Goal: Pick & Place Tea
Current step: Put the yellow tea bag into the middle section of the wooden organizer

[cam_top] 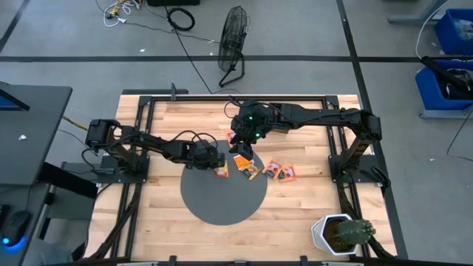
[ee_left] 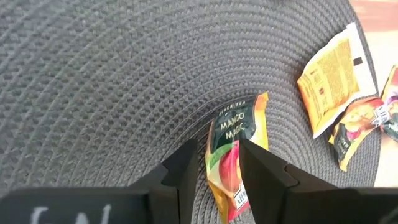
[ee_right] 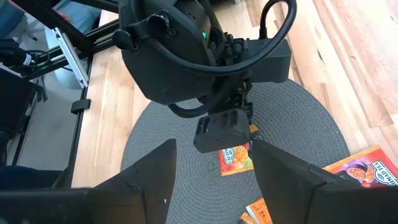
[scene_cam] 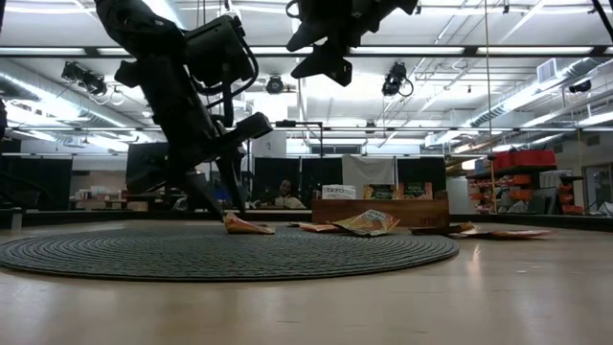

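The grey round mat [cam_top: 214,203] lies in the middle of the wooden table. My left gripper [cam_top: 216,161] stands low at the mat's far edge, part open around an orange-green mango tea packet [ee_left: 239,134]. Several more orange tea packets [cam_top: 253,171] lie flat to its right, some on the mat's edge [cam_top: 242,159] and some on the bare wood [cam_top: 287,173]. My right gripper [cam_top: 242,144] hangs open and empty above those packets. In its wrist view it looks down on the left gripper and the mango packet [ee_right: 235,158]. My left gripper has the packet's near end [ee_left: 225,177] between its two open fingers, which lie across the packet's width. The fingers slant down from the table's left. The packet is not yet held and lies on the mat.
A white pot with a cactus [cam_top: 341,234] stands at the table's near right corner. Black frame rails [cam_top: 236,97] run along the table's far and side edges. Most of the grey mat nearer to me is bare.
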Controlling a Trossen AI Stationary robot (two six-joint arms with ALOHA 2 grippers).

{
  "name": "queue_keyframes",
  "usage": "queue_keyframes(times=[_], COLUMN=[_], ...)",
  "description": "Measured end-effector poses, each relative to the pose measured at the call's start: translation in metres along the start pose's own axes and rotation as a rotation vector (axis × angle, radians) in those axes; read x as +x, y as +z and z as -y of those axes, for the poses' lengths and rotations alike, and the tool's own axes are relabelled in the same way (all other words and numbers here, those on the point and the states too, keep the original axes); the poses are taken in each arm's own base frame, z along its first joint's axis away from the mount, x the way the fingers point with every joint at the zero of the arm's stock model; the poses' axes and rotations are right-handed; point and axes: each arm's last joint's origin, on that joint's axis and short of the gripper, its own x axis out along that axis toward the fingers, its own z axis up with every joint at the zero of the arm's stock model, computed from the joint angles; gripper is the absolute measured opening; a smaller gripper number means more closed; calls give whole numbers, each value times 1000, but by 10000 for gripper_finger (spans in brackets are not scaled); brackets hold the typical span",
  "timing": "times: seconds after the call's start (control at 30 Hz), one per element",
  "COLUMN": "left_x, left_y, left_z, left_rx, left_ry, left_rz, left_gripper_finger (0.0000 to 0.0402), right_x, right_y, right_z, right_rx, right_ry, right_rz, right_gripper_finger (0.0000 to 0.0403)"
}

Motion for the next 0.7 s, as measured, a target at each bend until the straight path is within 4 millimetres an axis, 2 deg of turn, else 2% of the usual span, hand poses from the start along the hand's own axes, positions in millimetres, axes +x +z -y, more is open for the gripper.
queue_keyframes(times=[0.2, 0.47, 0.7], left_x=[0, 13, 13], left_y=[-1, -9, -9], left_z=[0, 0, -1], left_rx=[3, 11, 3], left_ry=[3, 2, 5], left_rz=[25, -5, -11], left_gripper_finger=[122, 122, 116], right_x=[0, 0, 0], right_y=[0, 0, 0], right_z=[0, 0, 0], right_rx=[0, -1, -1], right_ry=[0, 0, -1], right_rz=[0, 0, 0], right_gripper_finger=[214, 214, 214])
